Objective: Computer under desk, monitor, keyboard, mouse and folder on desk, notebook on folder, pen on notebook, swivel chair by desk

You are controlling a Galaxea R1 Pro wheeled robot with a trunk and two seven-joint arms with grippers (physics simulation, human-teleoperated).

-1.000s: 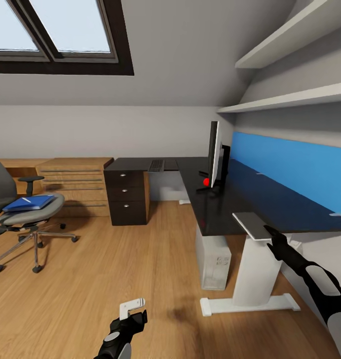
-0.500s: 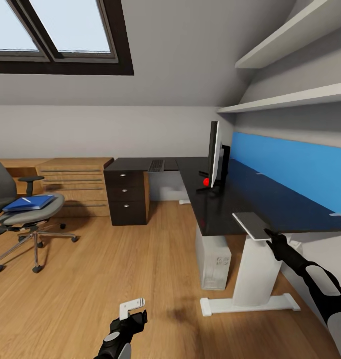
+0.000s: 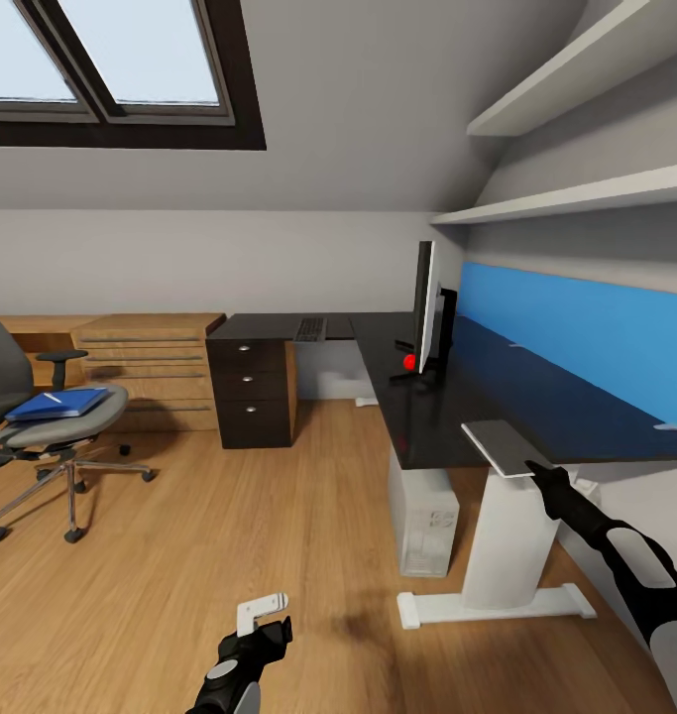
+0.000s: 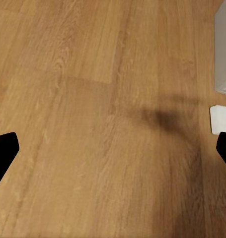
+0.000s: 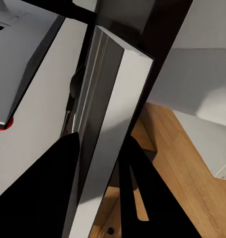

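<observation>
The right pincer [image 3: 532,468] edges lower, pinching the notebook [image 3: 499,445] at the desk [image 3: 427,416] edge, five o'clock from the monitor [image 3: 426,307]; stacking awaits.

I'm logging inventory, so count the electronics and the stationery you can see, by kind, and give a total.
Electronics: 3 (monitor, keyboard, computer)
Stationery: 3 (folder, pen, notebook)
Total: 6

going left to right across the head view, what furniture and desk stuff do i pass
swivel chair with the folder on its seat → wood drawer chest → black drawer unit → keyboard → monitor → notebook at the desk edge, right gripper at it
</observation>
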